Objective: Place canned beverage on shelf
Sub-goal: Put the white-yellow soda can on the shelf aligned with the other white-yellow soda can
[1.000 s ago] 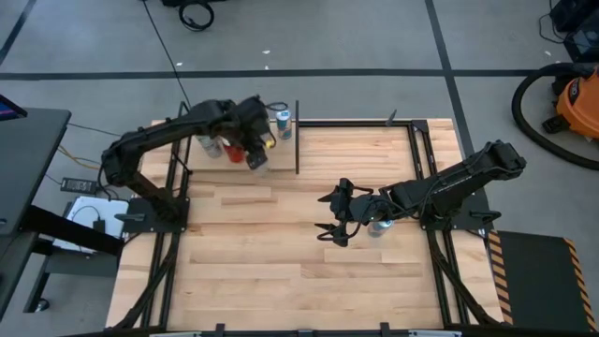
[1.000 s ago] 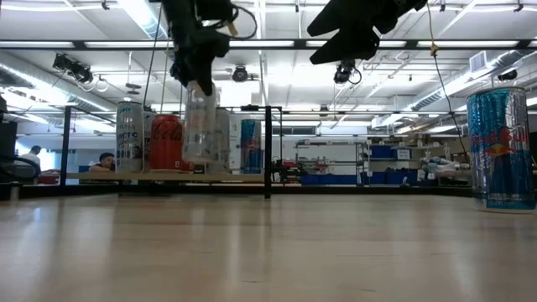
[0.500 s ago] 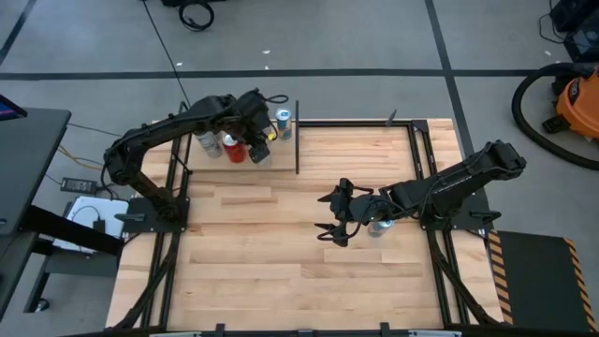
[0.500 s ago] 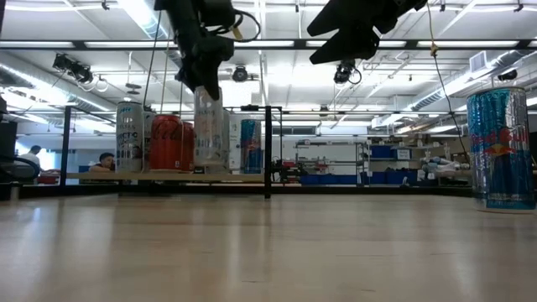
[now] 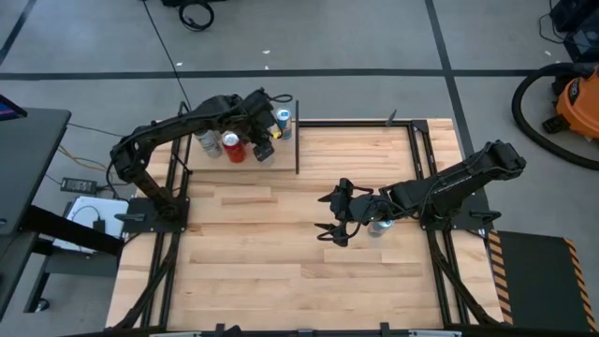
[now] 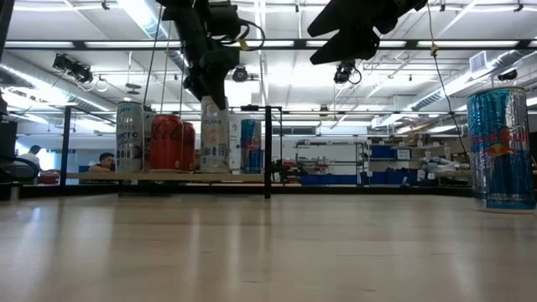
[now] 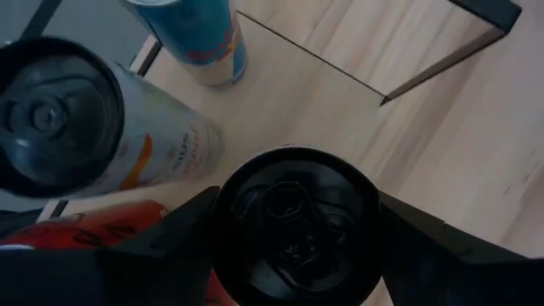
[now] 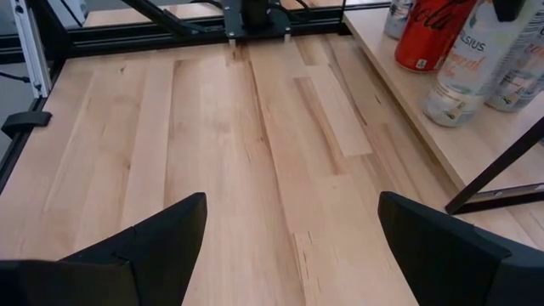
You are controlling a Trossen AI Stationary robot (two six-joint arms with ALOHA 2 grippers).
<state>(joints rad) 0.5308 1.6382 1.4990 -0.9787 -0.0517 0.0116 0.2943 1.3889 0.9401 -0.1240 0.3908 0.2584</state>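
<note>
Left gripper (image 6: pixel 211 84) sits at the shelf (image 6: pixel 180 177), at the table's far left corner, directly over a tall pale can (image 6: pixel 214 136). The can stands upright, long axis vertical, straight below the fingers, which close round its top. In the low view its base looks level with the shelf board, beside a red can (image 6: pixel 165 143) and a blue can (image 6: pixel 251 145), so a release looks near. The left wrist view looks straight down on the held can's dark lid (image 7: pixel 293 223), the fingers hugging each side; it cannot show whether the base is seated. The high view places the cluster but hides the grip. Right gripper (image 5: pixel 337 217) hangs mid-table, well apart, fingers spread wide and empty; another blue can (image 6: pixel 501 148) stands near it.
</note>
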